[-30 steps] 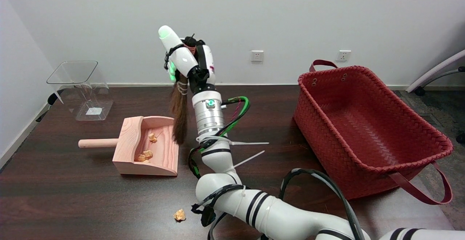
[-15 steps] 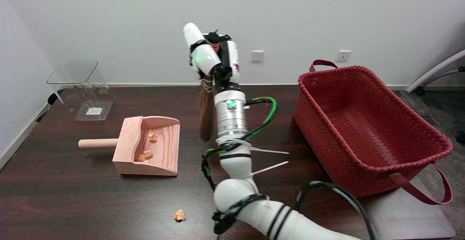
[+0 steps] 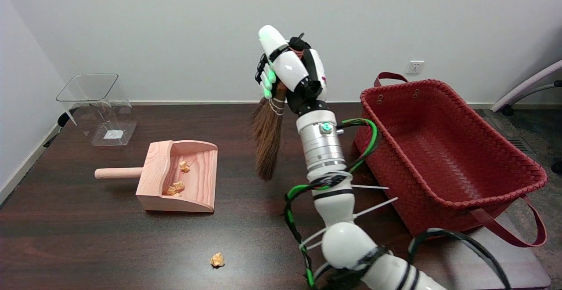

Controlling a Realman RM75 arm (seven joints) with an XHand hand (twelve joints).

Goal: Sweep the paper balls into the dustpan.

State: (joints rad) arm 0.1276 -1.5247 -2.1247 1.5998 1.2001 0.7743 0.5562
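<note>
My right hand [image 3: 290, 70] is raised above the table's middle and grips the top of a small brown broom [image 3: 268, 143], whose bristles hang down just above the tabletop. To the left lies a light wooden dustpan [image 3: 153, 171], its mouth facing right and its round handle pointing left. Two orange paper balls [image 3: 184, 166] [image 3: 174, 188] lie inside it. One more paper ball [image 3: 216, 259] sits alone on the dark table near the front edge, well below and left of the broom.
A large red woven basket [image 3: 456, 105] stands at the right, close to my forearm. A clear plastic container [image 3: 99, 105] stands at the back left by the wall. Cables and zip ties wrap my arm [image 3: 333, 193].
My right arm has swung to the right, carrying the broom away from the dustpan's mouth towards the table's middle. The dustpan and the paper balls stayed in place.
</note>
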